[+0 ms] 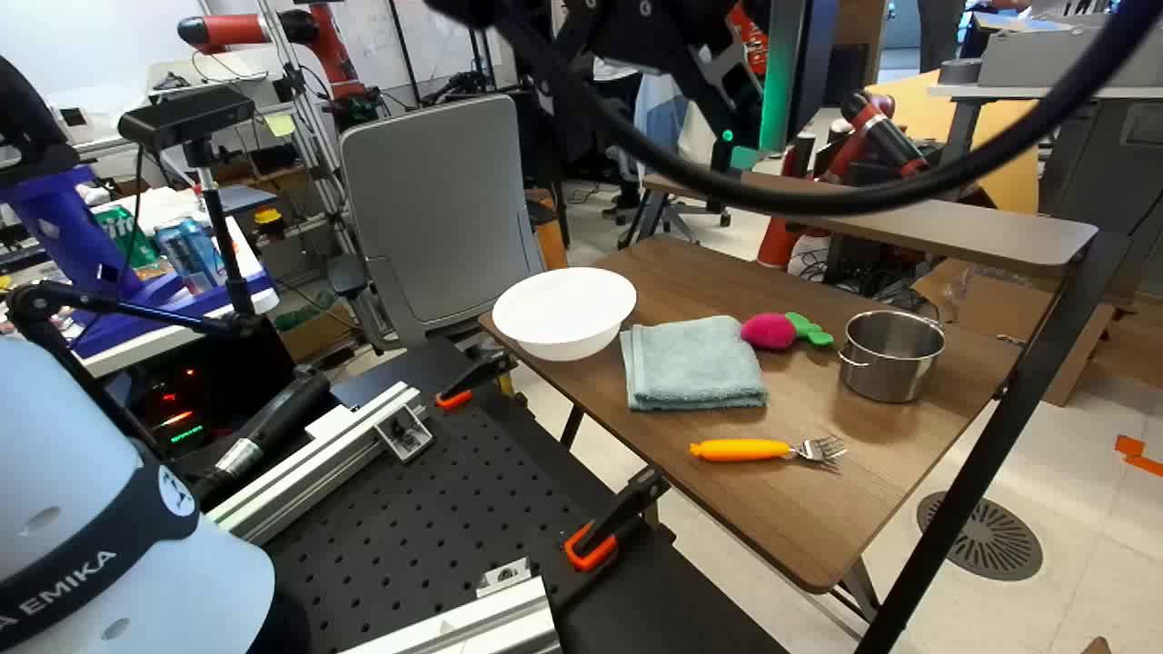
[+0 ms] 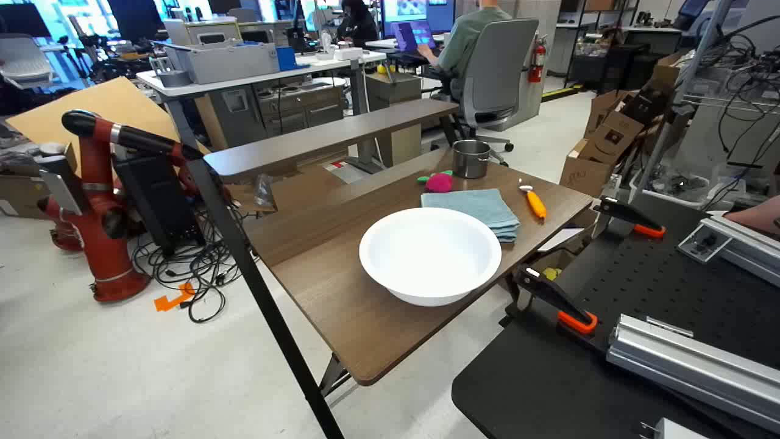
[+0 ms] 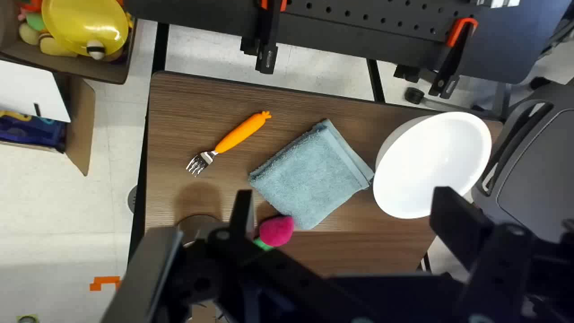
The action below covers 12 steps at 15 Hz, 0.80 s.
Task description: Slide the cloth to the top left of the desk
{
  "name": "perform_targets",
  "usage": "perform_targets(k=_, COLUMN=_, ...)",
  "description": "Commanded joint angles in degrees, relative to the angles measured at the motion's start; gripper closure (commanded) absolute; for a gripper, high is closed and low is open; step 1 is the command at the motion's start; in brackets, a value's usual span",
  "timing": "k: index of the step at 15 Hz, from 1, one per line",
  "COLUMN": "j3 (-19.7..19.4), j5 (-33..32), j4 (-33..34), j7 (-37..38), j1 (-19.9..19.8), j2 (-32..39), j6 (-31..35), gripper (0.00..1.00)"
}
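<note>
The folded teal-grey terry towel (image 3: pixel 312 176) lies flat near the middle of the brown wooden surface (image 3: pixel 188 107); going by the wrist view, a white bowl (image 3: pixel 430 166) sits close at its three o'clock and a radish-like pink toy (image 3: pixel 276 231) at seven. Overhead, the claw (image 3: pixel 344 193) has its jaws spread wide, gripping nothing. I'd guess the towel is light, soft, unbreakable, likely to bunch if pushed; I'd pinch the thick layered edge, towards half past ten, and drag.

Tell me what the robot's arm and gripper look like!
The arm is smooth, rounded and pale bluish-white, with a black band reading EMIKA and a round emblem. A thick black cable curves across an exterior view. The gripper is black and blocky, with two fingers.
</note>
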Motion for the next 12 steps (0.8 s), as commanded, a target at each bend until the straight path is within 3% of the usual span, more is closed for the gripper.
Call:
perform_targets(k=1, j3=2.2, j5=1.8, j4=0.1, j7=-1.3, j1=-2.2, j2=0.7, j6=-0.2, gripper=0.00)
perform_targets(k=6, j3=2.2, j5=1.8, j4=0.1, j7=-1.3, j1=-2.2, j2=0.7, j6=-0.2, gripper=0.00)
perform_targets(k=12, j3=5.5, j5=5.9, j4=1.7, j7=1.4, j1=-0.3, j2=7.5, j6=5.4, gripper=0.00)
